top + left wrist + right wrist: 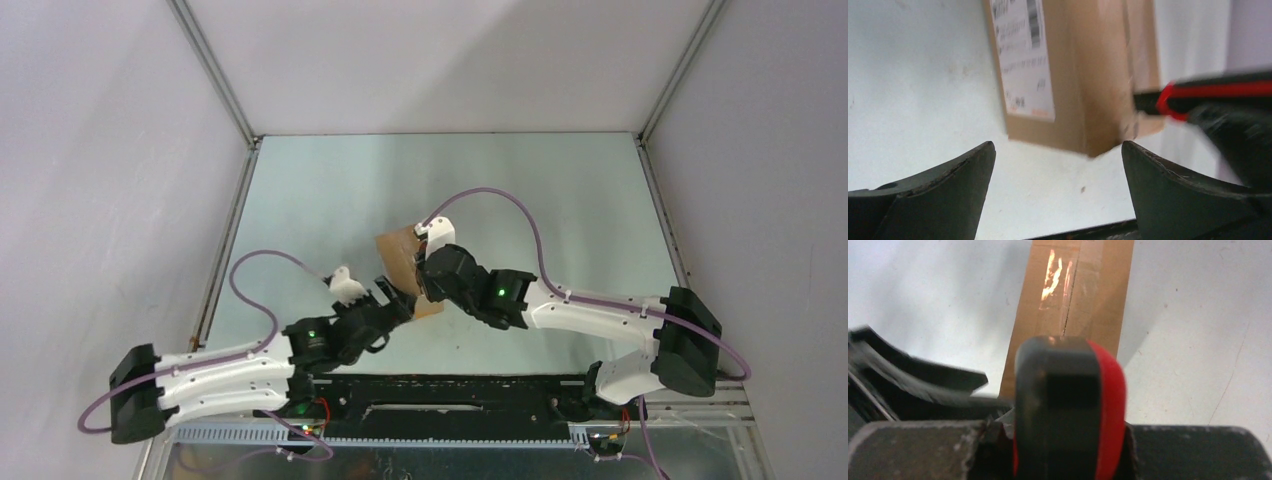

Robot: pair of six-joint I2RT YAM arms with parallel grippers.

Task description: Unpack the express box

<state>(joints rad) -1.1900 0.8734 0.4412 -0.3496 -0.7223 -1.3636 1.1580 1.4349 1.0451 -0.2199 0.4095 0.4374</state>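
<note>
box: brown cardboard box sits near the middle of the table, between the two arms' ends, on the table surface.
box label: white shipping label is on the side facing the left wrist camera. print too blurred to read.
box seam: the right wrist view shows a taped face with glare on the tape and a dark line running down the middle of it.
left gripper: left gripper has its jaws spread wide with nothing between them. the box stands just beyond the fingertips, not inside the gap. from above it sits at the box's near-left edge; cannot tell if it touches.
right gripper: right gripper is clamped tight on the knife, its wrist over the box's right side in the top view.
knife: red-and-black utility knife sits upright in the right jaws, its back end filling the wrist view. in the left wrist view its front end reaches the box's right face near the lower corner; that part is blurred, so contact is unclear.
</note>
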